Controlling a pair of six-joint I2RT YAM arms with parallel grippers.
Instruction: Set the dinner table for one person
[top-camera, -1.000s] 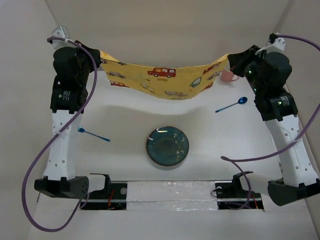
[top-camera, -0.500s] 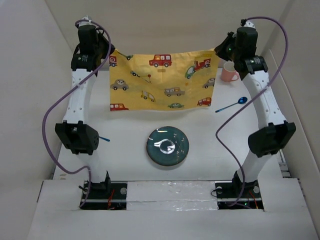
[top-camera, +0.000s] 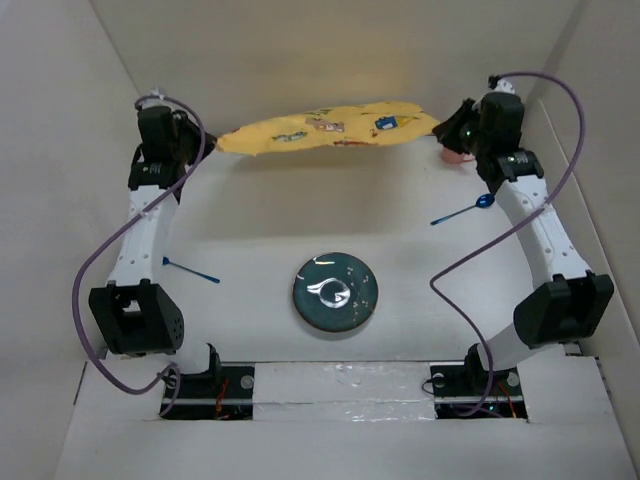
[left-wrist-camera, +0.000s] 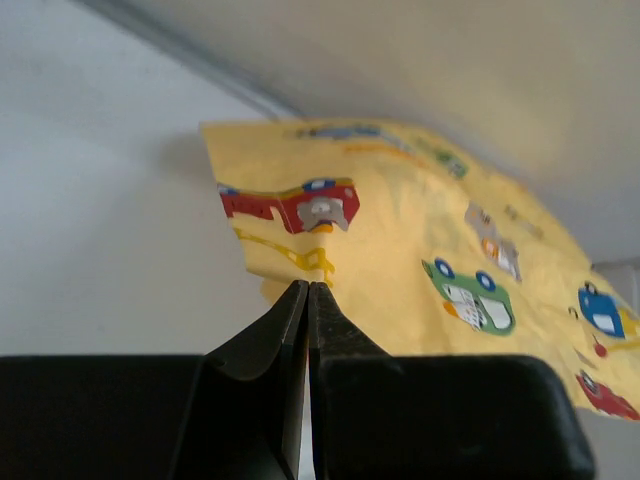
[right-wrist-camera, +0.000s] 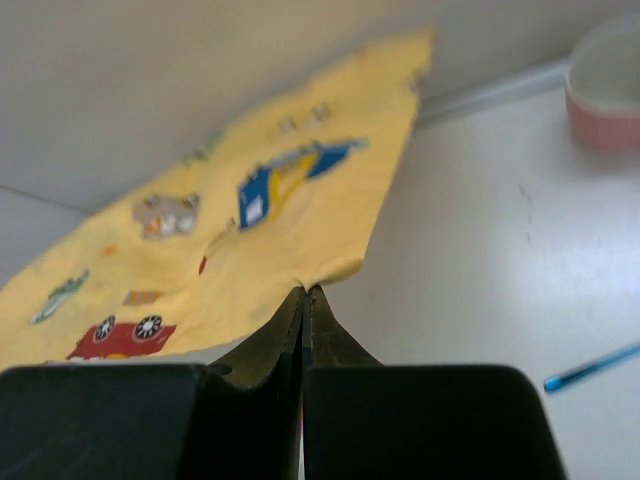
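The dinner table (top-camera: 250, 215) is the white surface filling the top view, with both arms reaching toward its 12 o'clock edge. There the yellow car-print mat (top-camera: 330, 127) is stretched between them, held above the surface and nearly flat. The left gripper (left-wrist-camera: 308, 290) has its fingers pressed fully together on the mat's 9 o'clock corner. The right gripper (right-wrist-camera: 304, 293) is pinched just as tightly on the 3 o'clock corner. A dark teal plate (top-camera: 335, 291) lies on the table a little toward 6 o'clock from the centre. A blue spoon (top-camera: 463, 211) lies at the plate's 2 o'clock, well apart from it. A blue-handled utensil (top-camera: 190, 270), its head hidden behind the left arm, lies at the plate's 9 o'clock. A pink cup (right-wrist-camera: 605, 95) stands at the table's 1 o'clock corner, largely hidden by the right arm in the top view.
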